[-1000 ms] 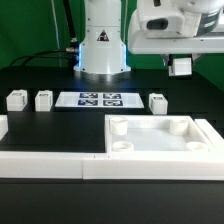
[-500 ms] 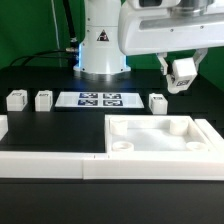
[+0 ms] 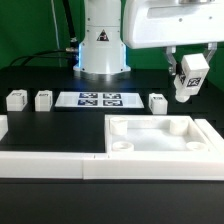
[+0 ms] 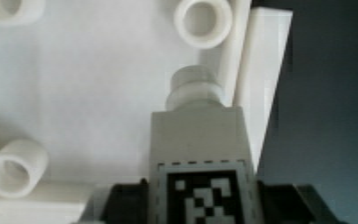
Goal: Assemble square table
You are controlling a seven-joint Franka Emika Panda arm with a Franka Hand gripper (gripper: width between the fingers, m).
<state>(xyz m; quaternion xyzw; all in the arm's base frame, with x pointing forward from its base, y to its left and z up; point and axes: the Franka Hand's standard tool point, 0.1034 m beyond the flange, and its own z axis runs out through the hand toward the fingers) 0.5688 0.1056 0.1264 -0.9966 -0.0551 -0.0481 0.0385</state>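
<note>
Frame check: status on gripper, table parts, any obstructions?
Gripper shut on one leg, held tilted above the tabletop, near its rim. Visible sockets empty. Three other legs lie loose beyond it. Nothing seen in the path.

Marker board (image 3: 98,99) lies flat on the black table (image 3: 60,130), well off to the exterior view's left of the gripper (image 3: 188,74) and lower. The long white border wall (image 3: 50,166) runs nearest the camera, well below the gripper. A green backdrop (image 3: 25,25) stands behind.
</note>
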